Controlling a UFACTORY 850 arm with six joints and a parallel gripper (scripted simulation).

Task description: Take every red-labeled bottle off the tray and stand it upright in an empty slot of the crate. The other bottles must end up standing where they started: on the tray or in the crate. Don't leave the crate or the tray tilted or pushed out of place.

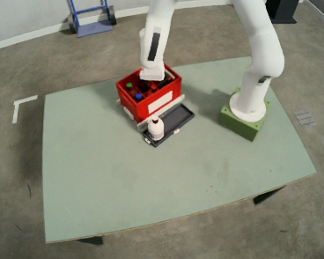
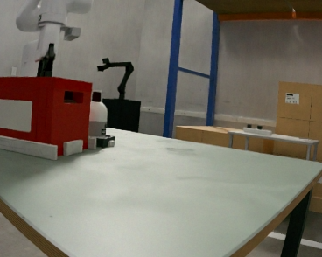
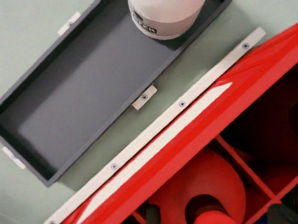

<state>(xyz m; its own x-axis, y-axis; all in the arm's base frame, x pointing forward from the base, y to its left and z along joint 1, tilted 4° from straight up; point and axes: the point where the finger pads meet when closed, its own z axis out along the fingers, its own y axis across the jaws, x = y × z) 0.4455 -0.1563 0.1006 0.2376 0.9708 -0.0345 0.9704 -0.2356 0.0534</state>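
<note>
A red crate (image 1: 141,111) (image 2: 70,127) (image 3: 200,135) stands upright beside the dark tray (image 1: 174,118) (image 3: 85,95). One white bottle (image 1: 156,129) (image 2: 98,115) (image 3: 167,17) with a dark red cap stands at one end of the tray; its label colour is unclear. The crate holds several bottles, among them ones with a green cap (image 1: 129,85), a blue cap (image 1: 138,96) and red caps. My gripper (image 2: 44,73) (image 3: 214,215) is open above the crate, its fingers either side of the red cap of a red bottle (image 3: 217,172). The fingertips' depth is unclear; the crate's far slots are hidden.
White strips (image 1: 167,112) (image 2: 24,146) (image 3: 182,104) lie along the crate's foot, and small white blocks (image 1: 176,131) (image 3: 145,97) sit against the tray. The arm's green base (image 1: 240,124) stands right of the tray in the top view.
</note>
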